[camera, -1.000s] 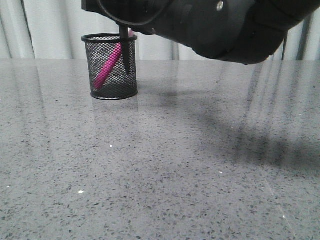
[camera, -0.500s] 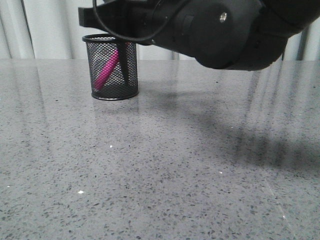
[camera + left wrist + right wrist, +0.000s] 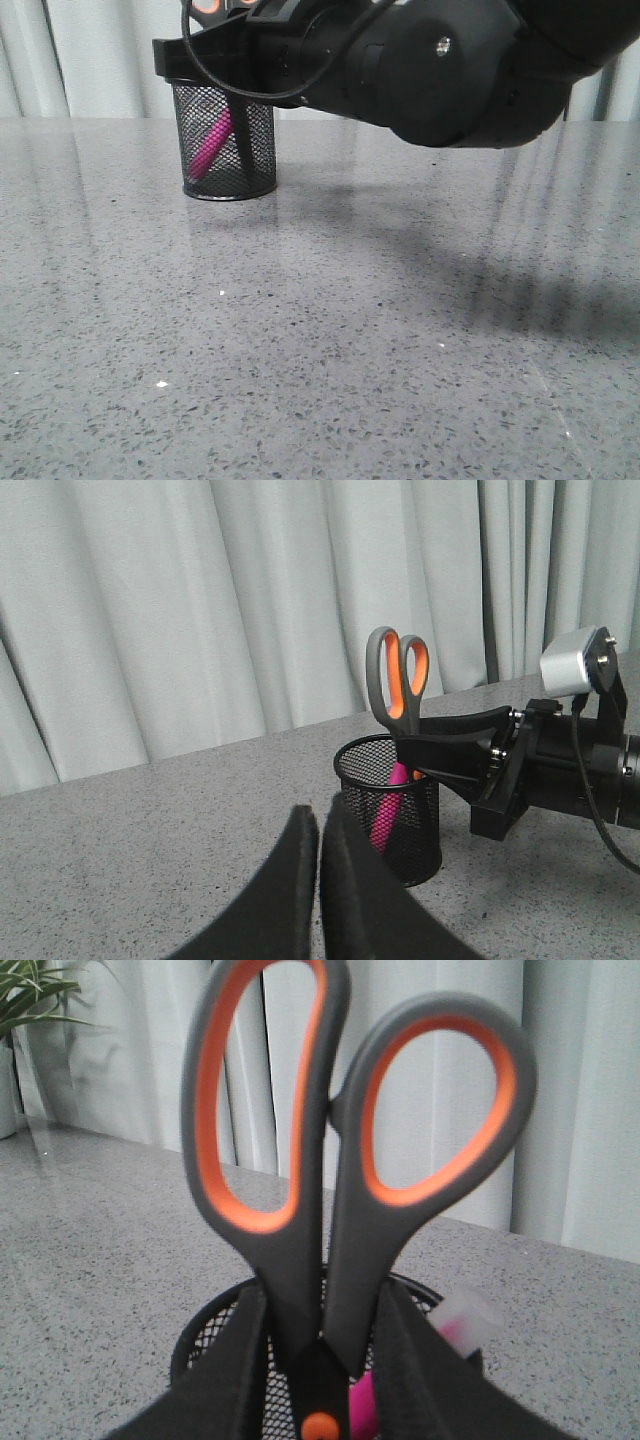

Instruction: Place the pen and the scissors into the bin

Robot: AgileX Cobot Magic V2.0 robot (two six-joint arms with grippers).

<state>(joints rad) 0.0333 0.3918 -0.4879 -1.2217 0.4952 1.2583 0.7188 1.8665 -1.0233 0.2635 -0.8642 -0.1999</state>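
A speckled grey stone-look tabletop filled the lower field, its polished surface carrying faint reflections and a broad shadow at 3 o'clock. Pale pleated curtains closed the background at 12 o'clock. Green plant leaves showed at 10 o'clock in the right wrist view.

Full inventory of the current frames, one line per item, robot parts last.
Bin: 1, black wire mesh, left of centre on table.
Pen: 1, magenta, whitish cap, leaning inside the bin.
Scissors: 1, dark grey with orange loop linings, blades down in the bin, handles above the rim.
Table: 1, grey speckled.
Curtain: pale grey, behind the table.
Plant: green leaves, at the frame corner.
Right tool: black, shut on the scissors near the pivot.
Left tool: black, shut, empty, away from the bin.
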